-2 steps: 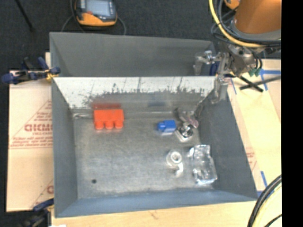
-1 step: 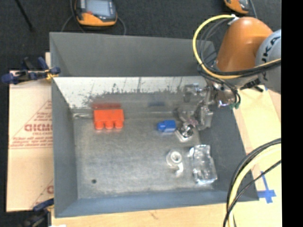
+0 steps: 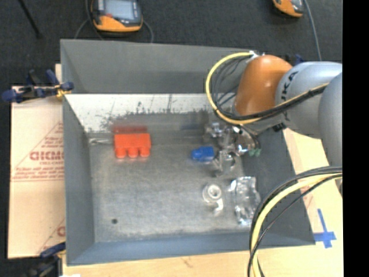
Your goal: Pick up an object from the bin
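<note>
My gripper (image 3: 225,146) is low in the right half of the bin, under the orange wrist cover. A small blue object (image 3: 202,154) lies on the floor right at the gripper's left side, touching it or nearly so. Whether it sits inside the gripper I cannot tell. Just below the gripper lies a small clear ring-shaped piece (image 3: 213,194). To the right of that is a larger clear plastic thing (image 3: 245,199).
An orange block with three round lobes (image 3: 132,144) lies by itself in the left half of the bin near the back wall. The arm and its yellow cables reach in over the bin's right side.
</note>
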Tool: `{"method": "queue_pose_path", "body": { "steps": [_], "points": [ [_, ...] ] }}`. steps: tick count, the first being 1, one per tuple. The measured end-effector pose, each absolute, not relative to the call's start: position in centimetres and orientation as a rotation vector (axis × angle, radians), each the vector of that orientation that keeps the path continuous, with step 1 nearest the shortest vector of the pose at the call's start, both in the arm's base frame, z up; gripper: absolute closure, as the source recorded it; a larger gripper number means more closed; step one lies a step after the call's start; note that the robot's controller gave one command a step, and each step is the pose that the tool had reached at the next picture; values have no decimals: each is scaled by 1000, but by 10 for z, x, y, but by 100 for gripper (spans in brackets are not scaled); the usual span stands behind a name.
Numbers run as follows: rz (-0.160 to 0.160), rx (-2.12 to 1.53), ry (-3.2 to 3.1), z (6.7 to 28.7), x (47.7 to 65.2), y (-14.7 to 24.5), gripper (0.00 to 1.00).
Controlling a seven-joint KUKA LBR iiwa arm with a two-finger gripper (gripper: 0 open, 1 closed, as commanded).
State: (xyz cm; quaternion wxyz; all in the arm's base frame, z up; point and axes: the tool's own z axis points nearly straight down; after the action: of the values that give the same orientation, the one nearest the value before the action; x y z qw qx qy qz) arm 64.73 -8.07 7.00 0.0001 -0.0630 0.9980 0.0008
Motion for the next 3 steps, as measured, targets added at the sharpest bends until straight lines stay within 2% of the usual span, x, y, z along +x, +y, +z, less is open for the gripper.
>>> {"method": "queue_pose_path", "body": {
  "steps": [1,2,3],
  "points": [
    [-2,-199,3128,75,650,-82,100],
    [-3,-200,3128,75,650,-82,0],
    [-4,-793,3030,75,636,-127,0]
  ]
}}
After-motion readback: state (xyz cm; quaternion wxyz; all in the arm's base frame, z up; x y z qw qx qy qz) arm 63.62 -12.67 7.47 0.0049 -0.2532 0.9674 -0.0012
